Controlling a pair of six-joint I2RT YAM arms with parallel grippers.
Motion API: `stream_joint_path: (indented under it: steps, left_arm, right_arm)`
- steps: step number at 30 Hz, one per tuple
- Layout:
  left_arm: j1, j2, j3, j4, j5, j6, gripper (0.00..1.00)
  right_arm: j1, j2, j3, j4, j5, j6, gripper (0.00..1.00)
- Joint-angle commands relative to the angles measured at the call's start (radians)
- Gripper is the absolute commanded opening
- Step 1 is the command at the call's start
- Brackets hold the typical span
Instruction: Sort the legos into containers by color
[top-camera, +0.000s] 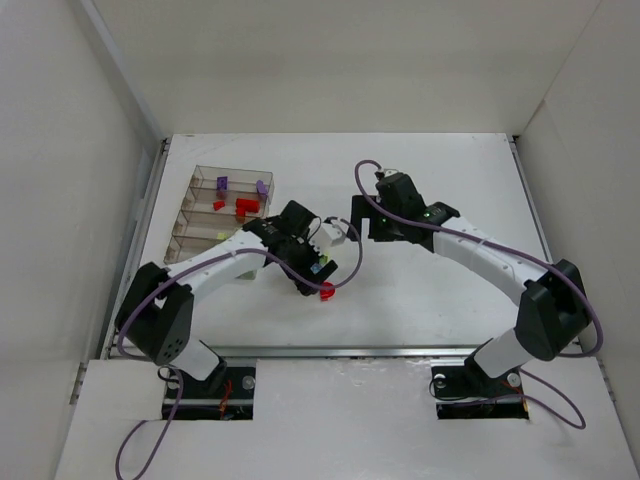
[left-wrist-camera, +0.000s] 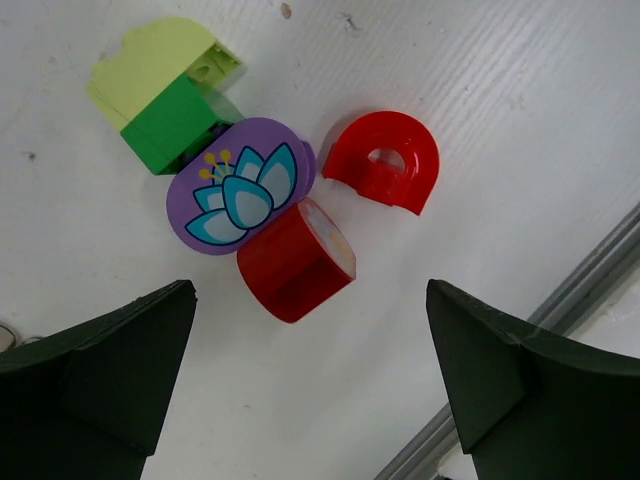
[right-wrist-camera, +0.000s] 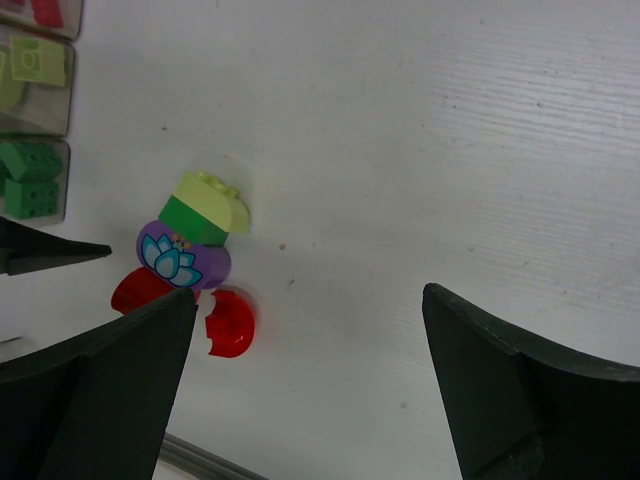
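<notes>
A loose cluster of legos lies on the white table under my left gripper (left-wrist-camera: 310, 400), which is open and empty just above it. In the left wrist view the cluster is a yellow-green brick (left-wrist-camera: 160, 65), a dark green brick (left-wrist-camera: 175, 125), a purple brick with a blue flower (left-wrist-camera: 240, 185), a red round brick (left-wrist-camera: 295, 262) and a red arch brick (left-wrist-camera: 385, 160). The red arch also shows in the top view (top-camera: 326, 291). My right gripper (right-wrist-camera: 305, 400) is open and empty, to the right of the cluster (right-wrist-camera: 190, 240). The clear container (top-camera: 200, 175) stands at the back left.
The container's rows hold purple bricks (top-camera: 222, 184), red bricks (top-camera: 245, 206), yellow-green bricks (right-wrist-camera: 35, 65) and green bricks (right-wrist-camera: 25, 180). A metal rail (left-wrist-camera: 590, 270) runs along the table's near edge close to the cluster. White walls enclose the table.
</notes>
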Motion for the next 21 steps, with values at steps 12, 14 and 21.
stream_joint_path:
  steps: [12, 14, 21]
  left_arm:
    - [-0.023, 0.093, -0.004, 0.102, -0.144, -0.134, 0.57]
    - [-0.023, 0.062, -0.041, 0.102, -0.144, -0.125, 0.48]
    - [-0.023, 0.031, -0.07, 0.102, -0.133, -0.096, 0.28]
  right_arm:
    - [0.002, -0.096, -0.032, 0.081, 0.039, 0.051, 1.0]
    - [0.002, -0.096, -0.032, 0.081, 0.039, 0.051, 1.0]
    - [0.002, -0.066, 0.003, 0.071, 0.028, 0.051, 1.0]
